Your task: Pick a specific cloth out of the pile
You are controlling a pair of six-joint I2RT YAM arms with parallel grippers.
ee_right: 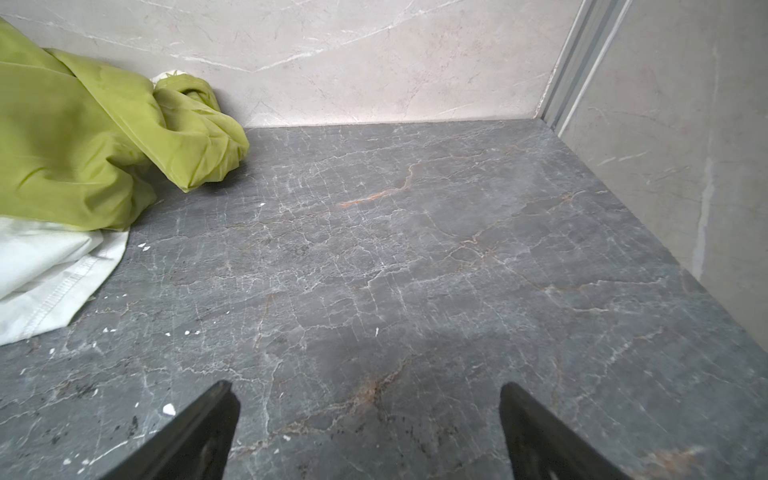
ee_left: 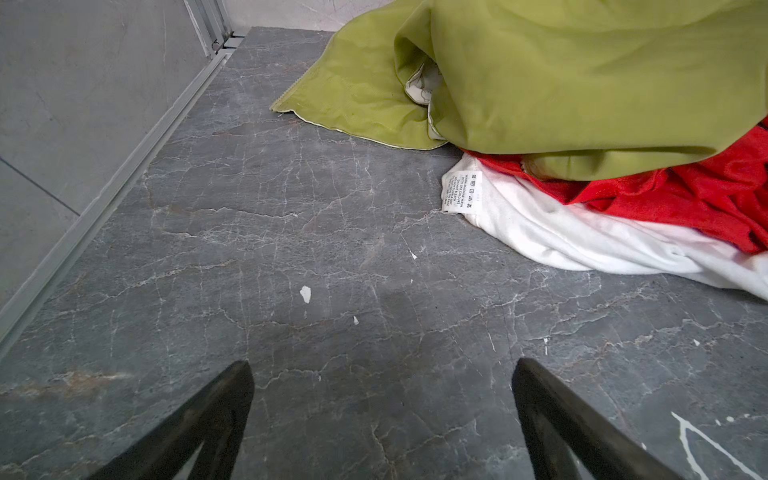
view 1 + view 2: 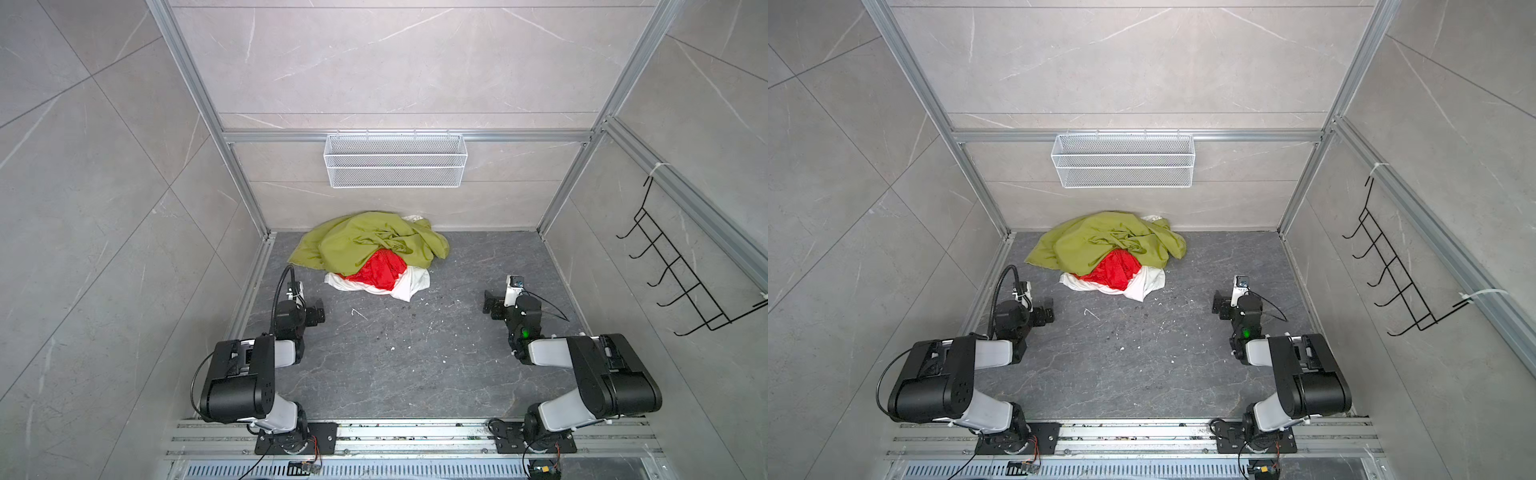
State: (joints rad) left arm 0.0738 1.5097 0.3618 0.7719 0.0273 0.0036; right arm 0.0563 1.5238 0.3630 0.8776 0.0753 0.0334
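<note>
A pile (image 3: 399,249) of three cloths sits at the back edge of a dark grey marbled surface (image 3: 395,374), left of centre. The red cloth (image 3: 380,272) shows at the pile's front, tucked under the olive-green cloth (image 3: 357,239) and lying on the white cloth (image 3: 413,284). The left gripper (image 2: 381,368) and right gripper (image 1: 370,388) hover toward the side edges, jaws spread wide, empty, both apart from the pile.

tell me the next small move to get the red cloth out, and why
Probably ease the open left pincer forward toward the exposed near edge of the red cloth. That pincer is empty and nearer than the right pincer; the red lies bare on the white cloth, its far part tucked under the olive-green cloth.
</note>
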